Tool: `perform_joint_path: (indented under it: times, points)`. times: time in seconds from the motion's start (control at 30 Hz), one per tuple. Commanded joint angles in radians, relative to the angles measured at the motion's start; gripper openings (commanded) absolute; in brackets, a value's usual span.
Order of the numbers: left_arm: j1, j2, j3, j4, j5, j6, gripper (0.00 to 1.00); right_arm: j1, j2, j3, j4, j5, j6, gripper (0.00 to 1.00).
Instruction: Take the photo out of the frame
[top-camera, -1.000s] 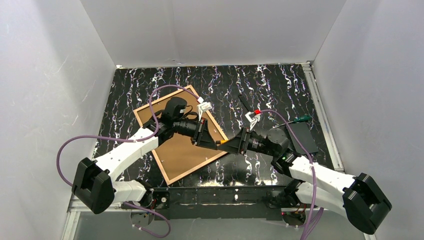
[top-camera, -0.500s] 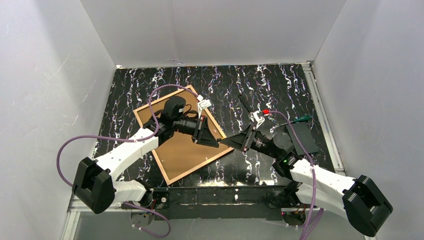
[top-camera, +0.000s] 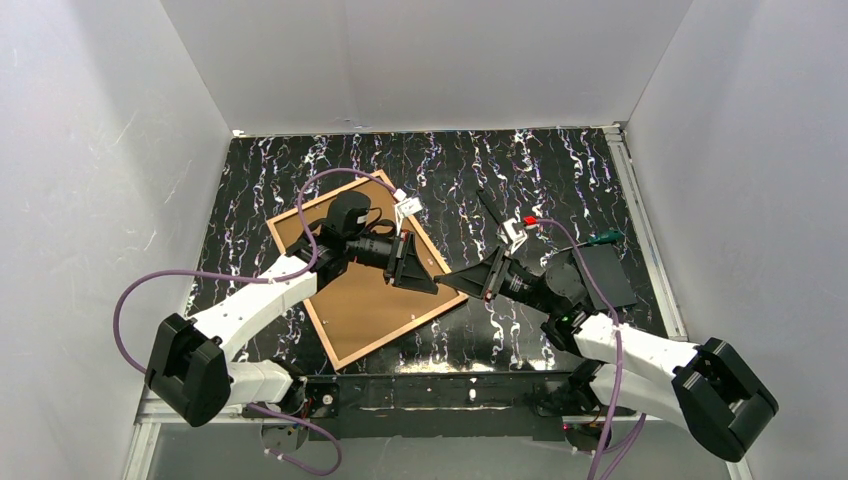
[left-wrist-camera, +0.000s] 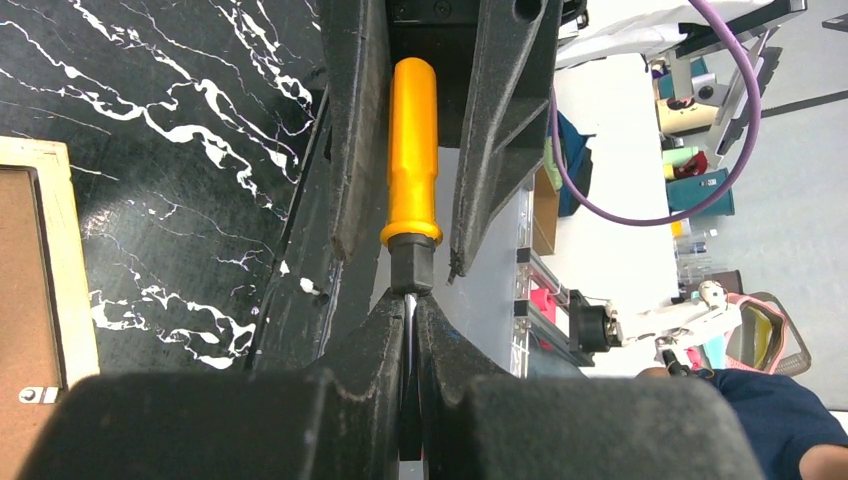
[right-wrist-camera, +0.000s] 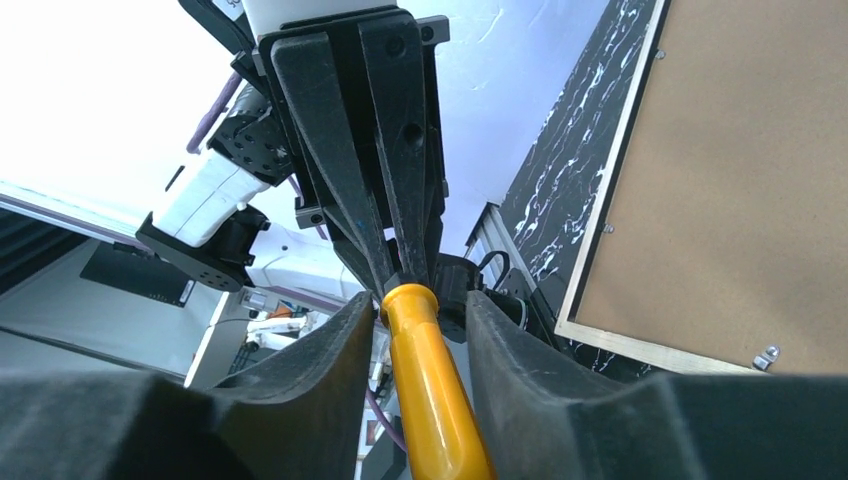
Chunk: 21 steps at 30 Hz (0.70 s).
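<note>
mid-air handoff going on here; the left gripper (left-wrist-camera: 410, 305) is clamped tight on the bare metal shaft of the screwdriver (left-wrist-camera: 413, 150); the right gripper (right-wrist-camera: 420, 305) straddles the orange handle with its jaws partly apart and a sliver of gap on one side, so it doesn't look like a real grip yet; the tool's long axis runs straight between the two claws, handle toward the right arm. the frame (left-wrist-camera: 70, 270) lies face down on the table (top-camera: 560, 170) under the left arm, off to the right gripper's left; the photo (right-wrist-camera: 740, 150) sits inside it, brown back up; the left arm is nearer, but the right one looks set to take the tool over to the small turn clips (right-wrist-camera: 768, 355) along the edge
</note>
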Motion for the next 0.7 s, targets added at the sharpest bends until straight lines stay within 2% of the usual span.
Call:
perform_joint_path:
  times: [0.0, 0.1, 0.17, 0.2, 0.23, 0.27, 0.33, 0.37, 0.4, 0.47, 0.57, 0.67]
  points:
    - [0.002, 0.0, -0.007, 0.018, 0.072, 0.001, 0.0, -0.007, 0.019, 0.023, 0.145, -0.01, 0.024, 0.49]
    - [0.002, 0.003, -0.005, 0.017, 0.079, 0.002, 0.0, -0.008, 0.036, 0.031, 0.152, -0.022, 0.027, 0.46]
    - [0.002, 0.006, -0.005, 0.017, 0.081, -0.001, 0.0, -0.008, 0.047, 0.033, 0.171, -0.025, 0.03, 0.39]
    - [0.002, 0.008, -0.003, 0.019, 0.084, -0.002, 0.0, -0.009, 0.054, 0.035, 0.18, -0.03, 0.03, 0.31]
    - [0.002, 0.009, -0.003, 0.019, 0.085, -0.002, 0.0, -0.009, 0.059, 0.039, 0.183, -0.034, 0.028, 0.14]
    - [0.002, 0.011, -0.001, 0.016, 0.084, -0.004, 0.0, -0.009, 0.065, 0.043, 0.181, -0.039, 0.022, 0.01]
    - [0.007, 0.012, 0.015, -0.022, 0.073, 0.002, 0.01, -0.009, 0.065, 0.033, 0.175, -0.027, 0.016, 0.01]
    - [0.019, 0.014, 0.032, -0.076, 0.052, 0.014, 0.17, -0.009, 0.047, 0.022, 0.149, 0.001, 0.009, 0.01]
    - [0.035, 0.01, 0.043, -0.13, 0.019, 0.025, 0.4, -0.009, 0.026, 0.011, 0.094, 0.033, -0.003, 0.01]
    - [0.074, -0.014, 0.044, -0.207, -0.07, 0.037, 0.73, -0.014, -0.037, 0.01, -0.081, 0.083, -0.072, 0.01]
    - [0.151, -0.088, 0.026, -0.343, -0.248, 0.055, 0.82, -0.015, -0.13, 0.038, -0.335, 0.141, -0.18, 0.01]
    - [0.235, -0.211, -0.016, -0.549, -0.543, 0.059, 0.87, -0.016, -0.197, 0.085, -0.549, 0.19, -0.271, 0.01]
